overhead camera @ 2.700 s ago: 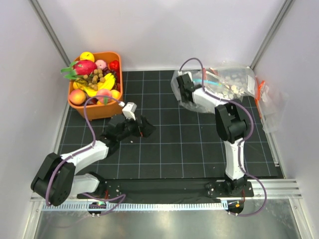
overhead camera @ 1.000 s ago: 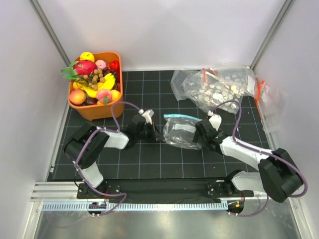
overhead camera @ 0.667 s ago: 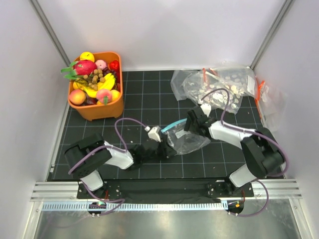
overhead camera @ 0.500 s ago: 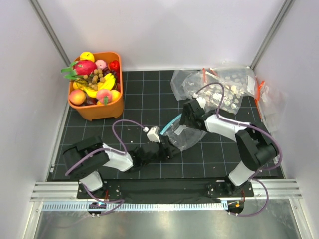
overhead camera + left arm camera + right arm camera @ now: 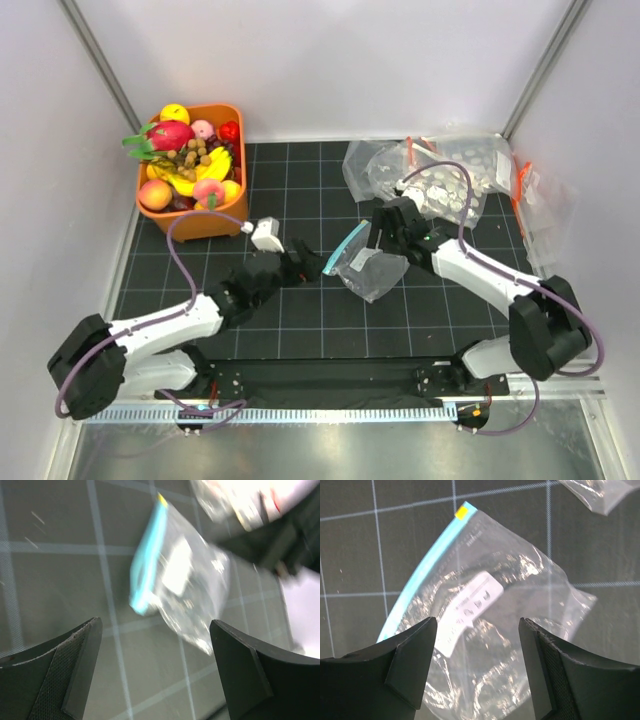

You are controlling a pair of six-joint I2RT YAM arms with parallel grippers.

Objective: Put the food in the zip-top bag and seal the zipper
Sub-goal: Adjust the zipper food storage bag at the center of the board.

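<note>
Black mat [image 5: 300, 180] with thin white lines covers the floor, and plain white walls stand all around it. At the upper left of the top view sits an orange basket [image 5: 196, 224] full of toy fruit. The peach [image 5: 208, 190] and the orange fruit [image 5: 232, 189] lie in it, side by side near the front wall, next to a banana [image 5: 216, 166]. The bag [image 5: 368, 268] lies flat on the mat near the middle of the top view, well apart from the basket. It is clear and crinkled, with a white label [image 5: 470, 605] on it. Its zipper [image 5: 347, 243] is the blue strip along the left edge, and it runs slanted from lower left to upper right, with a small yellow tab [image 5: 462, 513] at the upper end. The left gripper [image 5: 312, 267] is low over the mat just left of the bag. Its jaws are spread wide and hold nothing. The right gripper [image 5: 383, 238] is over the upper edge of the bag. Its jaws are spread too, with the bag below them and not pinched. I cannot tell if it touches the bag. Bigger clear bags [image 5: 440, 180] with white bits lie at the upper right.
</note>
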